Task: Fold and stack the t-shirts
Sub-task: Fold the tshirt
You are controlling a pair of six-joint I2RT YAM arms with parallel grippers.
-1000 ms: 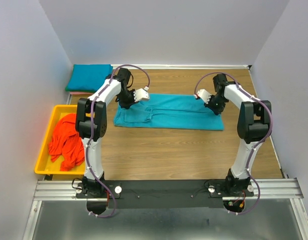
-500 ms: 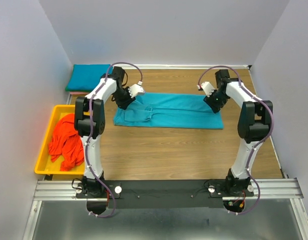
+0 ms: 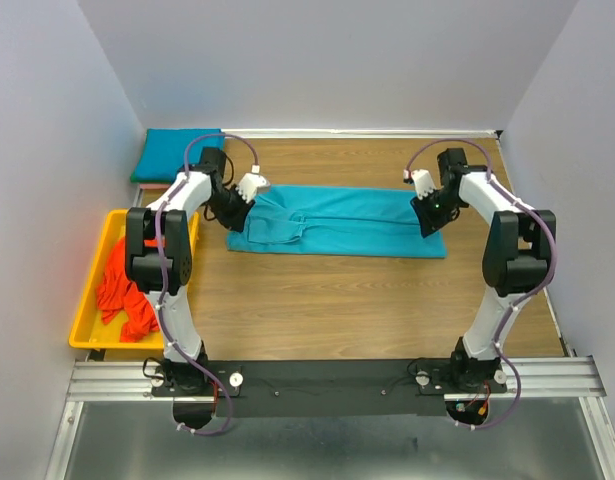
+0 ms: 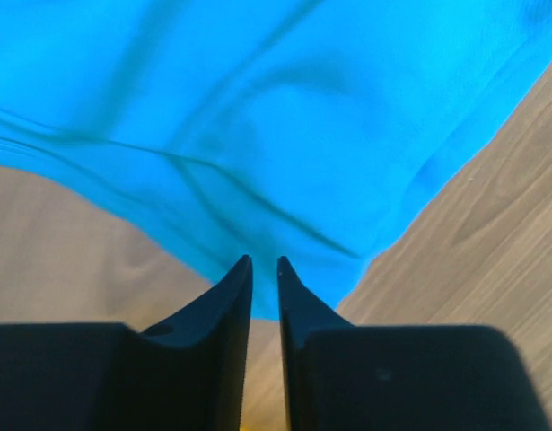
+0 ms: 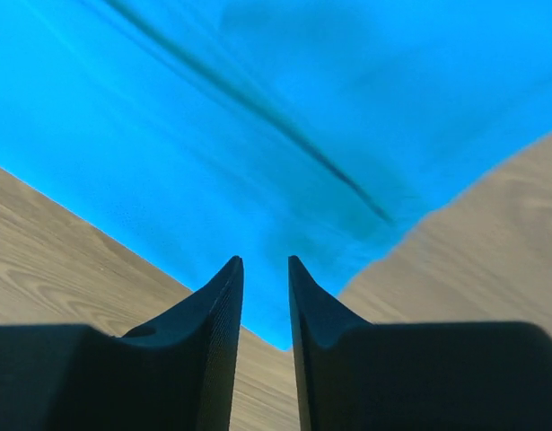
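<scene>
Now the teal shirt point(image 3: 337, 222) lies sideways on the desk point(image 3: 337, 300); left claw point(image 4: 261, 260) hovers over its left end, right claw point(image 5: 262, 260) its right end.

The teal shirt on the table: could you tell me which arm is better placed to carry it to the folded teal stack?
Probably left. The left gripper is over the teal shirt at its left end, nearest the folded teal stack; the right gripper is at the opposite end.

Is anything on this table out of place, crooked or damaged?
Nothing is damaged or spilled. The orange t-shirts lie crumpled and unfolded in the yellow tray; the spread teal t-shirt is slightly wrinkled.
</scene>
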